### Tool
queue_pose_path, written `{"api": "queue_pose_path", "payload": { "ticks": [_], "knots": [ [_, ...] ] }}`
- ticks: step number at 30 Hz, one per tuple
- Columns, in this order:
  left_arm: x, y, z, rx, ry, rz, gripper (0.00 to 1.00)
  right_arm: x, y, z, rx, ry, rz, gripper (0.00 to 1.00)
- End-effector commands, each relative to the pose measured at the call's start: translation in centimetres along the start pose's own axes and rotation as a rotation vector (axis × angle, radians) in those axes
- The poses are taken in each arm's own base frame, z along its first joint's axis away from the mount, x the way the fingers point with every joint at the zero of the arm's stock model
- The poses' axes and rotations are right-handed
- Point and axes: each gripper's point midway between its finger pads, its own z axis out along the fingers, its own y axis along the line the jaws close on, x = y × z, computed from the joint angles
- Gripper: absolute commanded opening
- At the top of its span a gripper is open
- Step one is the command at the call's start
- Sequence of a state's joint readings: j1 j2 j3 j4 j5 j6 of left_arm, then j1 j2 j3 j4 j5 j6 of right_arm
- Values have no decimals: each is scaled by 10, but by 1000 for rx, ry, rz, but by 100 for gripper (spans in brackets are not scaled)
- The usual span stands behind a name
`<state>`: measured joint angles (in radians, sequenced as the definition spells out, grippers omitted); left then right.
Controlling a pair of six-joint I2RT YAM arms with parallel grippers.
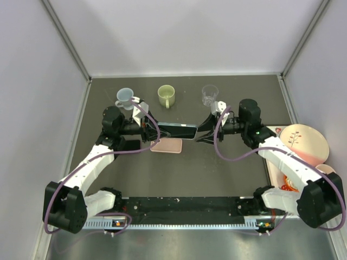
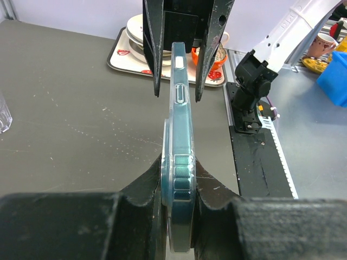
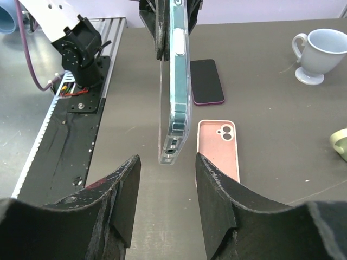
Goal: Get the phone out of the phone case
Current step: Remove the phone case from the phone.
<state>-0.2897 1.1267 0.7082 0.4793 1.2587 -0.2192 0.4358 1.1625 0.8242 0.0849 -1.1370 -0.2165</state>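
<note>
A phone in a clear, teal-tinted case (image 1: 177,130) hangs edge-up above the table between both arms. My left gripper (image 1: 154,131) is shut on its left end; in the left wrist view the case (image 2: 181,114) is clamped between the fingers, at the gripper's midpoint (image 2: 179,165). My right gripper (image 1: 203,132) is open at the phone's right end. In the right wrist view the case's free end (image 3: 174,108) hangs just ahead of the spread jaws, at the gripper's midpoint (image 3: 166,162), untouched. The right fingers (image 2: 154,49) flank the far end in the left wrist view.
An empty pink case (image 1: 167,145) lies under the held phone, also in the right wrist view (image 3: 218,146), with a dark phone (image 3: 206,81) beyond it. A blue cup (image 1: 126,96), green mug (image 1: 166,95) and clear glass (image 1: 210,95) stand at the back. A pink plate (image 1: 303,142) sits far right.
</note>
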Motion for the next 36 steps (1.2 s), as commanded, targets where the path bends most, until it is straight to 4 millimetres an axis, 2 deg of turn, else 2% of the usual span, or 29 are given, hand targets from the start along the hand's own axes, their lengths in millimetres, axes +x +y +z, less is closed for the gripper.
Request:
{"api": "queue_pose_path", "payload": {
  "ticks": [1,13,18,29,36],
  "knots": [
    [-14,0,0,0,-32,86,0,3,3,4,-24,-1,-56,43],
    [-13,1,1,-3,-32,83,0,12,5,10,-46,13,-68,36],
    [-14,1,1,-3,-32,83,0,13,5,10,-44,17,-70,32],
    [-13,1,1,0,-30,75,0,11,4,12,-37,10,-76,31],
    [-12,2,1,3,-28,70,0,10,5,13,-40,7,-105,24]
  ]
}}
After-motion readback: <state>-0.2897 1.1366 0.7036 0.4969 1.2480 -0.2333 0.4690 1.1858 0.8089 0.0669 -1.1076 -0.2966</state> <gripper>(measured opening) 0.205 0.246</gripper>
